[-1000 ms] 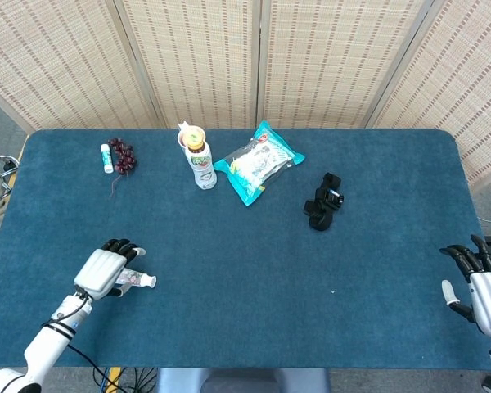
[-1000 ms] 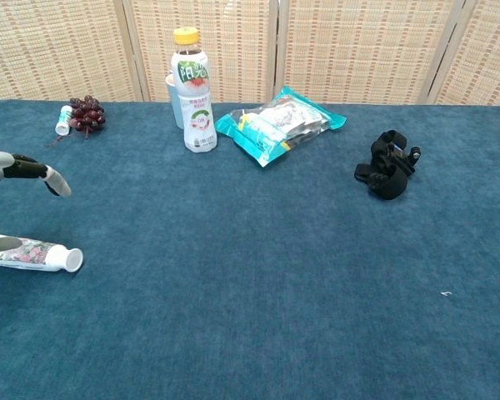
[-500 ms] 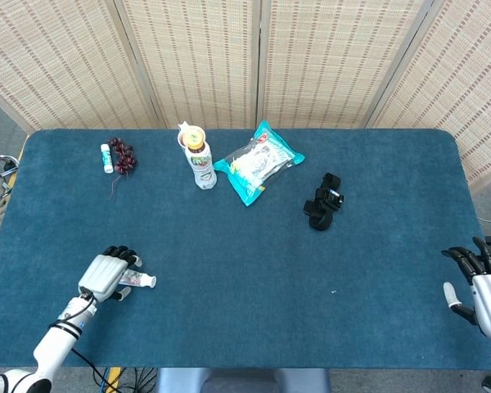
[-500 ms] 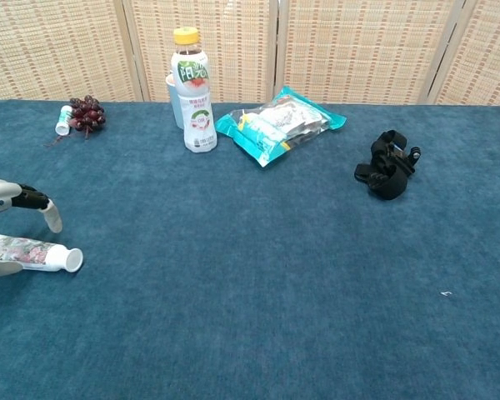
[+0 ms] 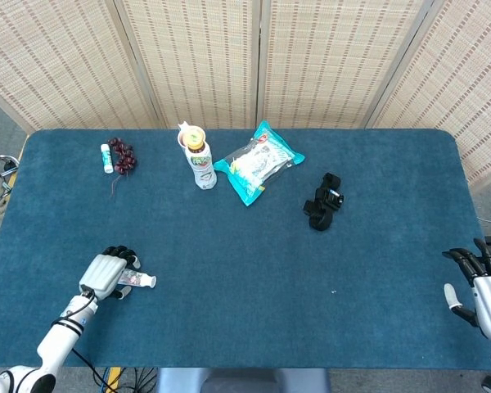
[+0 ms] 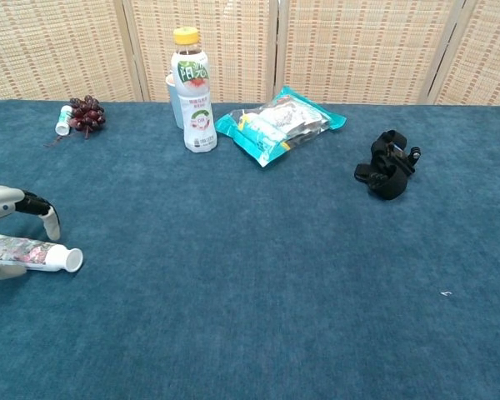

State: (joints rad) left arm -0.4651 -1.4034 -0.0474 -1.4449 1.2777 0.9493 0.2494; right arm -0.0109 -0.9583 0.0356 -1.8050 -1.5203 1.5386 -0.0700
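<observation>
A printed tube with a white cap [image 6: 35,253] lies on the blue table near its front left; the head view shows the tube [image 5: 139,280] too. My left hand [image 5: 106,275] is low over the tube's rear end. In the chest view this left hand [image 6: 8,208] arches its fingers [image 6: 48,220] over the tube, with the thumb on the near side; no firm grip shows. My right hand [image 5: 481,283] hovers at the table's front right edge with fingers spread, holding nothing. It appears only in the head view.
At the back stand a drink bottle [image 5: 200,161] with a cup behind it, a teal snack bag [image 5: 258,161], a black gadget [image 5: 322,201], a bunch of dark grapes [image 5: 123,156] and a small white stick [image 5: 106,158]. The blue table cloth [image 5: 254,278] covers the whole top.
My left hand has come down and slightly back onto the tube's rear end, its fingers now curving close over it. The right hand has drifted slightly toward me.
</observation>
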